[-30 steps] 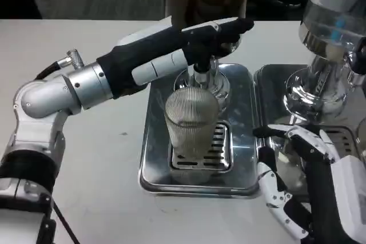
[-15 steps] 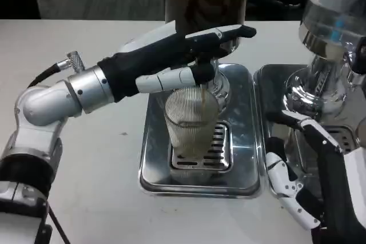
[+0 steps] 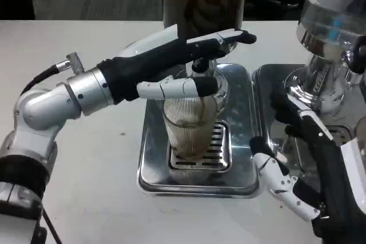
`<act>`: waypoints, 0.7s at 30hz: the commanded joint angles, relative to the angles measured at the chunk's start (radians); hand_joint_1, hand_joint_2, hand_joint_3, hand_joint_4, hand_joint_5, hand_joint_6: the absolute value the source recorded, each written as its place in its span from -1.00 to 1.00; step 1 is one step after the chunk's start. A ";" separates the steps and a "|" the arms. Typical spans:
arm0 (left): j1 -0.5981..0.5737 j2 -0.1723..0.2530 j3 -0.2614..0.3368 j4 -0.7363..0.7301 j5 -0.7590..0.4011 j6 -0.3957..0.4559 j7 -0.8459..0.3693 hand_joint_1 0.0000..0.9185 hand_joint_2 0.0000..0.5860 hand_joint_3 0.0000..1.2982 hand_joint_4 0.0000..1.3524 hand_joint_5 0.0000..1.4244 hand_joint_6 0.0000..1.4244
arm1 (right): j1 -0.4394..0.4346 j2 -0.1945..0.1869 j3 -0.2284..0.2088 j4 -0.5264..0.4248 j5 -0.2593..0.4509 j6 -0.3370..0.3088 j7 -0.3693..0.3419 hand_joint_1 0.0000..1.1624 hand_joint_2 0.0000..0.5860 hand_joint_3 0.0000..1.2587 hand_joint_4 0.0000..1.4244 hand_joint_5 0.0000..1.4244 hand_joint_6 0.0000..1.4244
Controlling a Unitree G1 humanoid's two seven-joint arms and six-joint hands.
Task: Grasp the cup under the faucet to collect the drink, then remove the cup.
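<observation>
Your left robot hand reaches in flat from the left, fingers stretched across the faucet, thumb lying over the rim of the cup; it grips nothing. The ribbed cup stands upright on the drip tray grate under the faucet, brown drink inside. Your right robot hand hangs beside the tray's right edge on the counter, fingers spread and empty.

Cup: clear, fine vertical ribbing, brown drink inside. Tray: polished silver w/ black slots. Left hand: black w/ white fingers. Right hand: black & white. Table: white.
</observation>
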 commanded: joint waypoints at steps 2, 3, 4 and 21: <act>0.037 0.034 -0.025 0.032 0.054 0.020 0.001 -1.00 -0.80 -0.82 -1.00 -1.00 -0.99 | -0.040 -0.007 -0.006 -0.020 0.083 0.069 0.105 -0.02 -0.12 -0.79 -0.79 -0.73 -0.66; 0.037 0.034 -0.026 0.031 0.055 0.018 0.003 -1.00 -0.80 -0.82 -1.00 -1.00 -0.99 | -0.051 -0.011 -0.005 -0.022 0.097 0.084 0.129 0.00 -0.14 -0.84 -0.83 -0.77 -0.70; 0.037 0.035 -0.027 0.031 0.056 0.017 0.006 -1.00 -0.80 -0.82 -1.00 -1.00 -0.99 | -0.061 -0.015 -0.003 -0.025 0.109 0.099 0.151 0.01 -0.15 -0.87 -0.84 -0.79 -0.72; 0.037 0.042 -0.026 0.027 0.053 0.015 0.013 -1.00 -0.80 -0.81 -1.00 -1.00 -0.97 | -0.095 0.007 0.053 -0.019 0.134 0.227 0.245 0.12 -0.22 -1.00 -0.99 -0.97 -0.90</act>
